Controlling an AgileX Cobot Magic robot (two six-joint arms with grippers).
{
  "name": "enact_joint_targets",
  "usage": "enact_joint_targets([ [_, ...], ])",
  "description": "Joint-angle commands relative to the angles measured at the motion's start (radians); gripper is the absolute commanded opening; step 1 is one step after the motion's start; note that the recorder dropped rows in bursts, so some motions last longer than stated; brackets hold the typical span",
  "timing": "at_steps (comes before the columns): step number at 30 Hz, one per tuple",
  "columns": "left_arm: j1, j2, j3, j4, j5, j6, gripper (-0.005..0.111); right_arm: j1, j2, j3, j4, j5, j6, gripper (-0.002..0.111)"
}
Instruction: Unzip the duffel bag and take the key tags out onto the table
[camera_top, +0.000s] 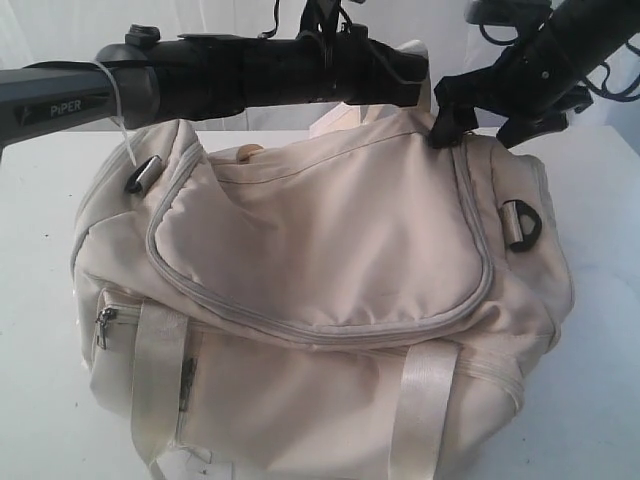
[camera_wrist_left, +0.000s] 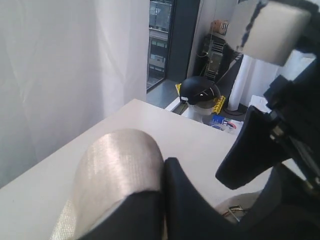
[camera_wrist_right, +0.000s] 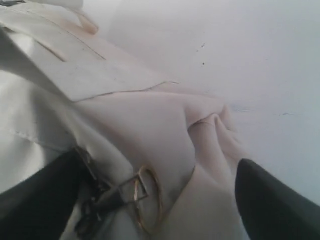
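Observation:
The cream duffel bag (camera_top: 330, 260) fills the middle of the white table (camera_top: 40, 300), and its grey zipper trim (camera_top: 300, 325) runs closed around the top flap. My left gripper (camera_top: 412, 85) reaches across the bag's far top edge. In the left wrist view it (camera_wrist_left: 164, 167) is shut on a loop of shiny webbing handle (camera_wrist_left: 117, 165). My right gripper (camera_top: 480, 130) sits at the bag's far right corner. There it (camera_wrist_right: 155, 200) is open, its dark fingers either side of the zipper pull with a gold ring (camera_wrist_right: 147, 197). The key tags are hidden.
Black D-rings sit on the bag's right end (camera_top: 522, 224) and left end (camera_top: 143, 173). A small side pocket zipper (camera_top: 104, 325) and two webbing handles (camera_top: 425, 400) face the front. The table's far edge (camera_wrist_left: 150, 102) is close behind the bag, with room clutter beyond.

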Motion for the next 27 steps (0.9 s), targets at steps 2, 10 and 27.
enact_joint_targets([
  [2, 0.002, -0.057, -0.016, -0.084, 0.075, -0.001, 0.000, -0.016, 0.029, -0.002, 0.124, -0.011, -0.032, 0.077],
  [10, 0.002, -0.057, -0.016, -0.081, 0.076, -0.005, 0.000, -0.036, 0.035, -0.004, 0.305, -0.009, -0.094, 0.062],
  [27, 0.002, -0.057, -0.016, -0.066, 0.076, -0.005, 0.000, -0.064, -0.007, -0.004, 0.526, 0.052, -0.233, 0.042],
])
